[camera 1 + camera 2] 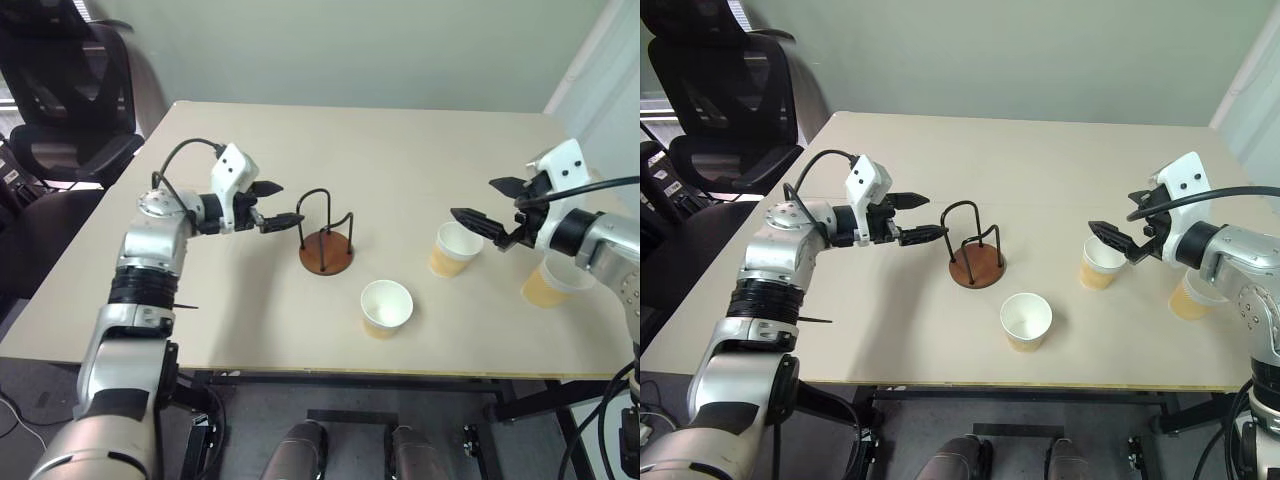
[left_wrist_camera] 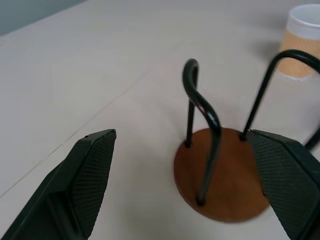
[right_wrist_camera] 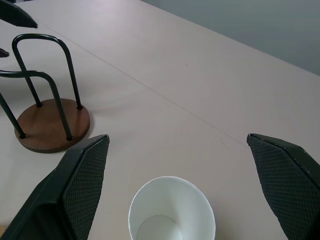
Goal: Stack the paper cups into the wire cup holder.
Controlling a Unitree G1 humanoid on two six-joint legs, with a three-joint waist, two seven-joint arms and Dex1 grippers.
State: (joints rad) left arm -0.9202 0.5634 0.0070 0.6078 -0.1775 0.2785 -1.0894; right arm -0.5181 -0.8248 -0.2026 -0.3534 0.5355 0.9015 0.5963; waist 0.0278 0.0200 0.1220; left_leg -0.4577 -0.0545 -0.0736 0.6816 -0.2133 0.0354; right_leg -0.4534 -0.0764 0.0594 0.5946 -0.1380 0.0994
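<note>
Hovering with jaws apart beside the empty wire cup holder (image 1: 326, 243), the left gripper (image 1: 272, 205) risked tipping it. The right gripper (image 1: 490, 205), likewise spread, flanked one of three upright paper cups (image 1: 456, 249).

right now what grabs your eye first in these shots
The wire cup holder stands empty mid-table, with the open left hand hovering just beside it. Three paper cups sit upright on the table: one near the front edge, one under the open right hand, one partly behind that arm.
</note>
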